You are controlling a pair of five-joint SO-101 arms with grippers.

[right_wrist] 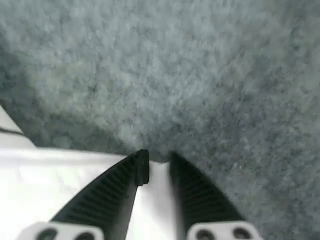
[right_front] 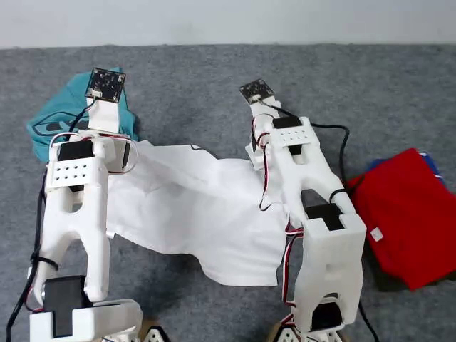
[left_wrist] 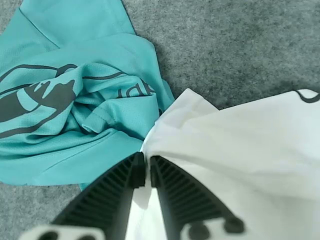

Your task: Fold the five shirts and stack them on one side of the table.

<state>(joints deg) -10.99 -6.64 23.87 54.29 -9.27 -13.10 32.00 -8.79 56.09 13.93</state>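
**Desk:** Any writing you can read?

**Operator:** Hardly any. The crumpled teal jersey shirt (left_wrist: 75, 100) carries a dark printed graphic with some lettering, but it is too creased for me to make out. The red folded shirt (right_front: 410, 214) has a small white tag (right_front: 375, 234) that is too small to read.

**Desk:** And the tools?

**Operator:** My left tool (left_wrist: 145, 170) is clenched on a corner of the wide white cloth shirt (right_front: 192, 214), right where that corner touches the teal one. My right tool (right_wrist: 156, 165) is nearly closed, with the white shirt's edge pinched between its ribbed black fingers (right_wrist: 125, 185).

**Desk:** Where does everything lie?

**Operator:** The white shirt is spread out, wrinkled, on the grey felt surface (right_front: 192, 85) between my two arms. The teal shirt sits at its left corner. The red one lies well apart to its right, over something blue (right_front: 429, 160).
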